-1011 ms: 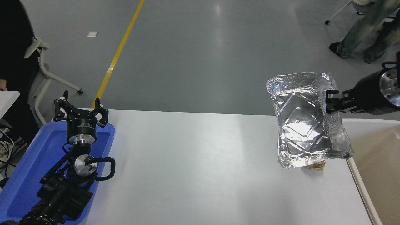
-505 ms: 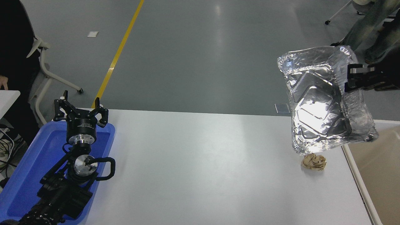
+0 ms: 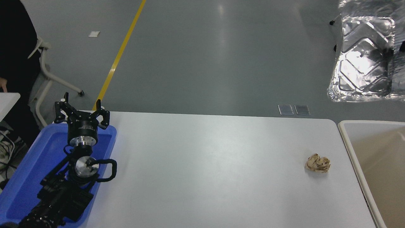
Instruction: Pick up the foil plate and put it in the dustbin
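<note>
Foil plate [image 3: 364, 60] hangs upper right; right claw barely in frame, grip can't tell. Centre over dustbin [image 3: 351, 148] interior, lower, then release.

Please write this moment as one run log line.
foil plate: lifted, upper right, above dustbin | paper wad: on table | left gripper: parked over blue tray

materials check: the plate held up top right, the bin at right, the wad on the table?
Foil plate: thin aluminium foil by the look, mirror-shiny, crinkled rim, embossed base catching highlights.
Dustbin: likely plastic, cream, matte, with a smooth rounded rim and plain interior.
Wad: seemingly crumpled tan paper, dull, with irregular folds.
</note>
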Motion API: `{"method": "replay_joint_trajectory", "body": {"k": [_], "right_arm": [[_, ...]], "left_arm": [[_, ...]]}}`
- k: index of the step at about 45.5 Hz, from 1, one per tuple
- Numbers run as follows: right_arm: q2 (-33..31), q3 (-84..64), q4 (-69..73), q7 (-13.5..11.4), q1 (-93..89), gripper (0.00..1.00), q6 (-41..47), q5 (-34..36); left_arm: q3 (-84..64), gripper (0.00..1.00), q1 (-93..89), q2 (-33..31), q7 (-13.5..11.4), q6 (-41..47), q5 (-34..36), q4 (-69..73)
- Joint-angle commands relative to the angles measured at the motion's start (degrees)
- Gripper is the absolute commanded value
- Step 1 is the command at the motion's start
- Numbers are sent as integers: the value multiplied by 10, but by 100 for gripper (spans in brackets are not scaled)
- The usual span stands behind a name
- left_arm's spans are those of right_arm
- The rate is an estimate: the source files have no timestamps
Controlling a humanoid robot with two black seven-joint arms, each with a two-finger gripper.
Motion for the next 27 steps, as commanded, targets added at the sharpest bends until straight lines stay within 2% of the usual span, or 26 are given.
{"method": "replay_joint_trajectory", "body": {"k": [1, 10, 18, 27], "right_arm": [[-105, 150, -257, -1, -225, 0, -3, 3], [-123, 340, -411, -2, -435, 0, -15, 3], [-112, 443, -465, -2, -555, 0, -65, 12], [-59, 534, -529, -12, -701, 0, -136, 66]], "left_arm": [[0, 99, 0, -1, 0, 0, 0, 0], [0, 99, 0, -1, 0, 0, 0, 0], [0, 99, 0, -1, 0, 0, 1, 0], [0, 99, 0, -1, 0, 0, 0, 0]]}}
